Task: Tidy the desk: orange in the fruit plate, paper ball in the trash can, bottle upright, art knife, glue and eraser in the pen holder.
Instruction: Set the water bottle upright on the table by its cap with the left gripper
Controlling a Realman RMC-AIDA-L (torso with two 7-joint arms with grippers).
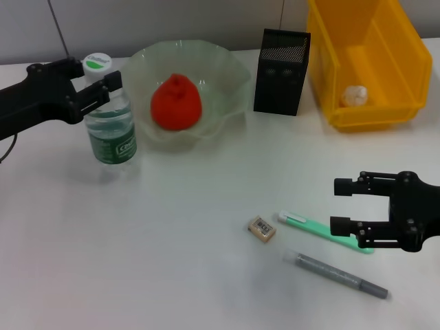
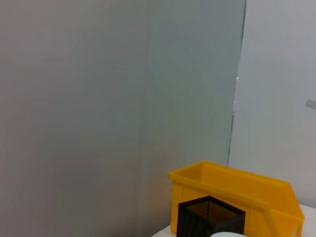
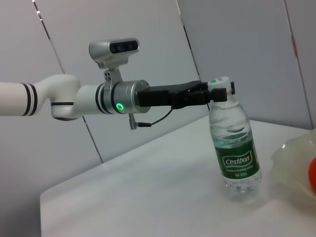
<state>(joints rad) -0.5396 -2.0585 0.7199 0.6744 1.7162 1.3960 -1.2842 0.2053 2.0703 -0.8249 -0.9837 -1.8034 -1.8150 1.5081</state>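
Observation:
The clear bottle (image 1: 110, 127) with the green label is held upright just above the table left of the fruit plate (image 1: 230, 82). My left gripper (image 1: 108, 89) is shut on its neck just under the white cap; the right wrist view shows the bottle (image 3: 237, 148) and the left gripper (image 3: 219, 94). The orange (image 1: 177, 102) lies in the fruit plate. A paper ball (image 1: 354, 95) sits inside the yellow trash can (image 1: 330, 75). The tan eraser (image 1: 262, 229), a green art knife (image 1: 323, 232) and a grey glue stick (image 1: 340, 275) lie in front. My right gripper (image 1: 342, 205) hovers open just right of them.
The black mesh pen holder (image 1: 280, 72) stands between the fruit plate and the trash can, at the back. In the left wrist view the pen holder (image 2: 210, 217) and trash can (image 2: 237, 190) show before a grey wall.

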